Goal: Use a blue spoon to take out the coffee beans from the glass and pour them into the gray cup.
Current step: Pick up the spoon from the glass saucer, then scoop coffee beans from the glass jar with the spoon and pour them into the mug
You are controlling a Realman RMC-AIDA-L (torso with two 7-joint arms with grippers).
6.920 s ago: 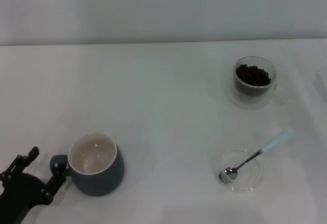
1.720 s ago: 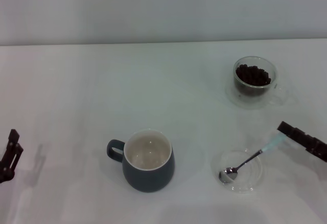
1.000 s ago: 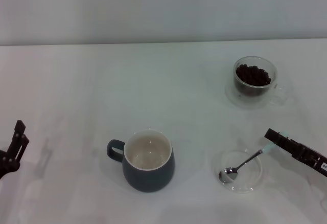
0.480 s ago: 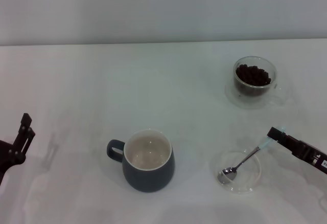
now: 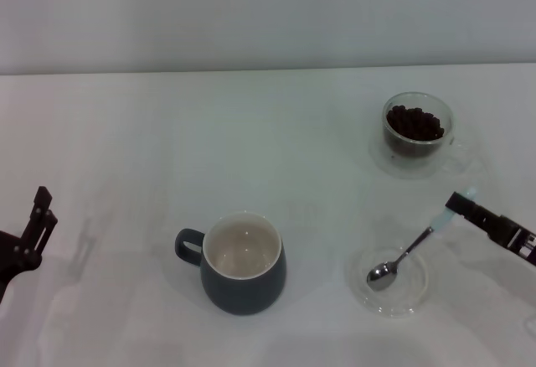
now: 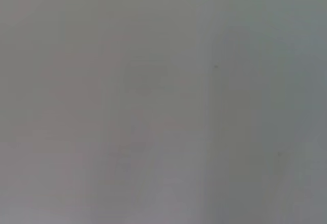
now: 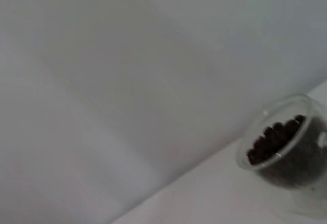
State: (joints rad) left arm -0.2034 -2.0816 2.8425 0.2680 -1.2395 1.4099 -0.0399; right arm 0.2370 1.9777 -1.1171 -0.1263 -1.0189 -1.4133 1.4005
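The blue spoon (image 5: 408, 252) slants up from the clear saucer (image 5: 412, 303), bowl low over it, pale-blue handle end in my right gripper (image 5: 458, 205). That gripper is shut on the handle at the right edge of the head view. The glass (image 5: 417, 136) with coffee beans (image 5: 414, 121) stands at the far right, beyond the spoon. It also shows in the right wrist view (image 7: 301, 183), with the beans (image 7: 273, 136) inside. The gray cup (image 5: 244, 264) stands front centre, empty, handle to the left. My left gripper (image 5: 37, 209) hangs at the left edge, away from the cup.
The white table (image 5: 209, 149) ends at a pale wall behind. The saucer lies just in front of the glass and to the right of the gray cup. The left wrist view shows only a blank pale surface.
My right gripper has come down and closed on the spoon's handle; the spoon's bowl has shifted right on the saucer. The left arm has risen and moved sideways.
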